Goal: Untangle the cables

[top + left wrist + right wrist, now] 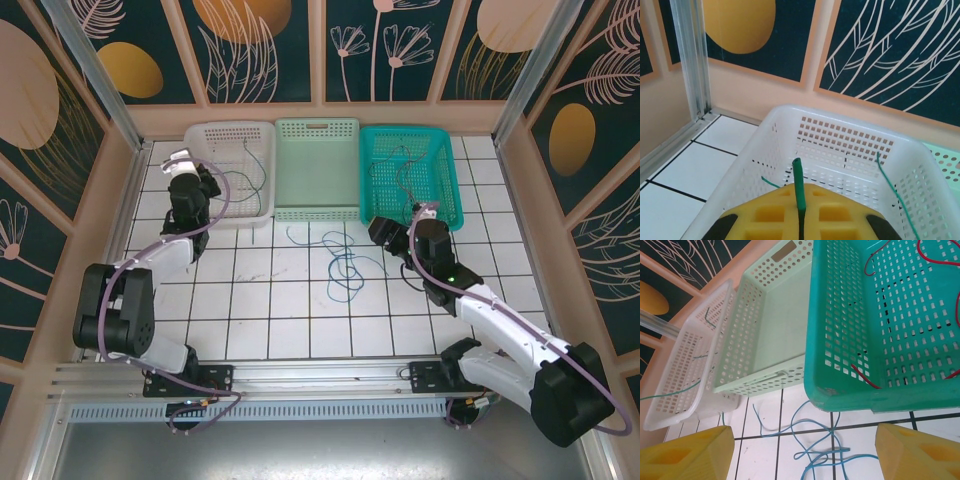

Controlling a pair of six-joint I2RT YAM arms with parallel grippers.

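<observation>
Thin blue cables (345,262) lie in tangled loops on the white tiled tabletop (250,320), at 6 o'clock from the pale green plastic basket (316,170). The left tool (801,200) pinches a thin green cable (798,172) over the white perforated basket (850,135). The right tool (805,450) is spread apart. Dark leaf-patterned panels (260,50) stand around.

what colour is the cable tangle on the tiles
Blue cables; the right wrist view shows them best.

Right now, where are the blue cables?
In the top view the blue cables lie tangled on the tiled table, just in front of the pale green basket, left of the right gripper.
</observation>
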